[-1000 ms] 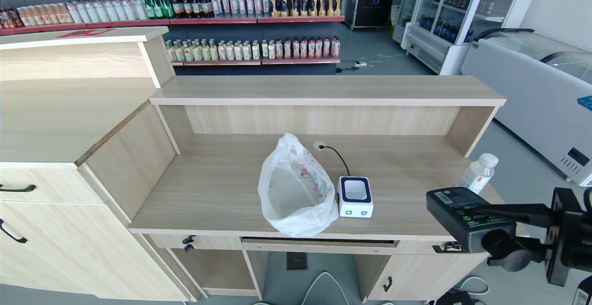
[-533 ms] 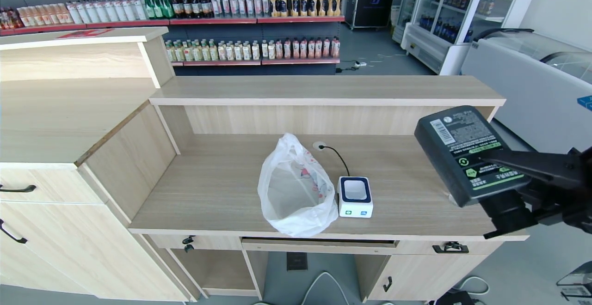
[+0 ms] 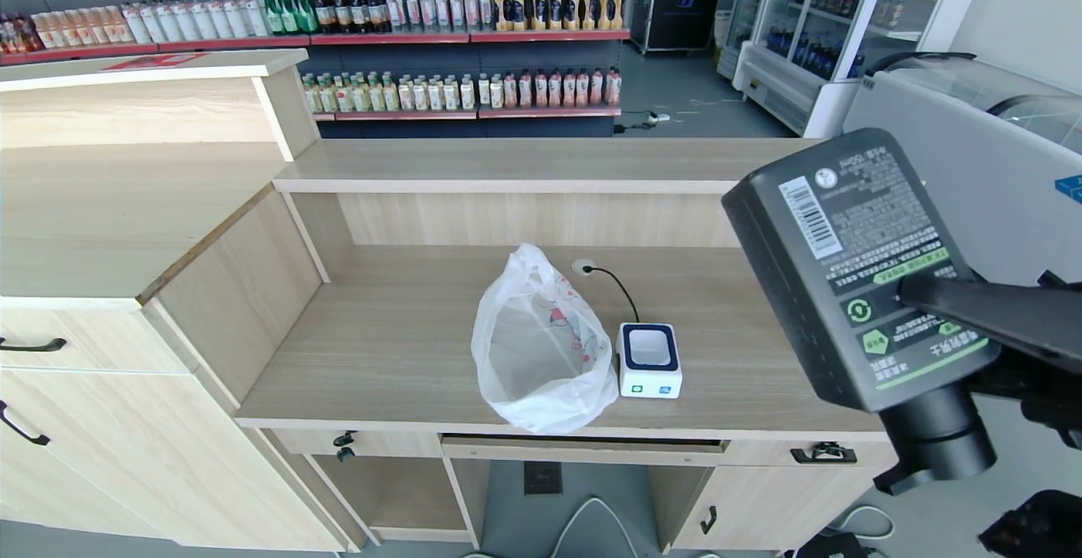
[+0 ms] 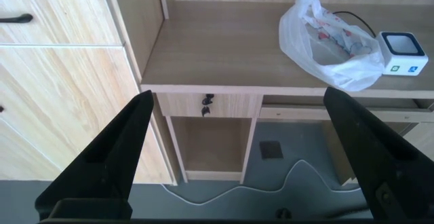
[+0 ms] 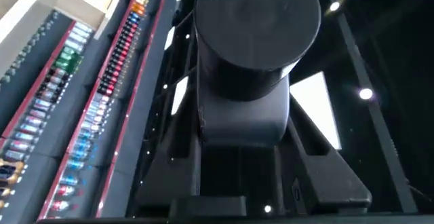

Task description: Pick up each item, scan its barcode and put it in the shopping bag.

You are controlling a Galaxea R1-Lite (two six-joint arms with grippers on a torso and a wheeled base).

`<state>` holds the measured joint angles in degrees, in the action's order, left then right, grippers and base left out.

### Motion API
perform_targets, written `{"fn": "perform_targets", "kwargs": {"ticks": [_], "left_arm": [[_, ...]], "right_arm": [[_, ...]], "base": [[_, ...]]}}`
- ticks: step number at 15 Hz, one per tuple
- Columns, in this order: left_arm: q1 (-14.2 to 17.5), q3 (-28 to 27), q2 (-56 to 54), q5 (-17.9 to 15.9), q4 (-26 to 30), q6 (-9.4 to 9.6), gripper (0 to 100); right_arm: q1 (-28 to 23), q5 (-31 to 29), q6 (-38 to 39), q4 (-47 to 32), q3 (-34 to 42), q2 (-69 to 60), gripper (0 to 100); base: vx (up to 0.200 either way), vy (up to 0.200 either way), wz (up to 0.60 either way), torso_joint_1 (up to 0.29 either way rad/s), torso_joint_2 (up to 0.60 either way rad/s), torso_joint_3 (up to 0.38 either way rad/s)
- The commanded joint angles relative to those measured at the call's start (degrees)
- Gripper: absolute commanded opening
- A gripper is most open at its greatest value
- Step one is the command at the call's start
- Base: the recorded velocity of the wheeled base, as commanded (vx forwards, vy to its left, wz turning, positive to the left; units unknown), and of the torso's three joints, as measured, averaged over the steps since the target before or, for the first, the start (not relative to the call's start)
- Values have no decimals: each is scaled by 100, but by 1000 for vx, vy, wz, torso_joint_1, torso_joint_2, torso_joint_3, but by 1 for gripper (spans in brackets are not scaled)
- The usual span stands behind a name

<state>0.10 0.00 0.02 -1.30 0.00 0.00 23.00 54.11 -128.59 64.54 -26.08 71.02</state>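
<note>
My right gripper [image 3: 917,298] is shut on a black bottle [image 3: 849,266], held high above the right end of the wooden counter [image 3: 380,347], close to the head camera. Its cap end points down and its white barcode label [image 3: 810,216] faces up. In the right wrist view the black bottle [image 5: 252,68] sits between the fingers [image 5: 324,166]. A white shopping bag [image 3: 541,347] stands open mid-counter, with the white scanner [image 3: 649,359] just right of it. My left gripper [image 4: 237,170] hangs open and holds nothing, low in front of the counter's left part, where the bag [image 4: 332,41] and scanner [image 4: 403,53] lie beyond.
A raised ledge [image 3: 592,165] runs along the counter's back and a taller cabinet [image 3: 127,211] stands at its left. The scanner's cable [image 3: 613,283] leads to a hole in the counter. Drink shelves [image 3: 380,21] and coolers [image 3: 972,118] stand behind.
My right gripper has lifted the black bottle up and toward the head camera, so the label now looms large. It now covers the clear bottle seen earlier at the counter's right end.
</note>
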Motion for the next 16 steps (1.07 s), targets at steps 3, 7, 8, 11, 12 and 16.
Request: {"fn": "perform_targets", "kwargs": {"ticks": [3,7,8,11,12,16], "left_arm": [[-1,0,6,-1,0,0,100],[-1,0,-2,-1,0,0,100],[-1,0,6,-1,0,0,100],[-1,0,6,-1,0,0,100],[-1,0,6,-1,0,0,100],[-1,0,-2,-1,0,0,100]], "right_arm": [[459,222,-167,-3,50,-168,0],[556,477,-237,-231,76,-238,0],[653,477,-246,-293,68,-264,0],[670,653,-272,-732,76,-370,0],[714,829,-378,-1189,76,-387,0],[749,952,-747,-2296,-3,-581,0]], "base": [[0,0,0,0,0,0],[0,0,0,0,0,0],[0,0,0,0,0,0],[0,0,0,0,0,0],[0,0,0,0,0,0],[0,0,0,0,0,0]]}}
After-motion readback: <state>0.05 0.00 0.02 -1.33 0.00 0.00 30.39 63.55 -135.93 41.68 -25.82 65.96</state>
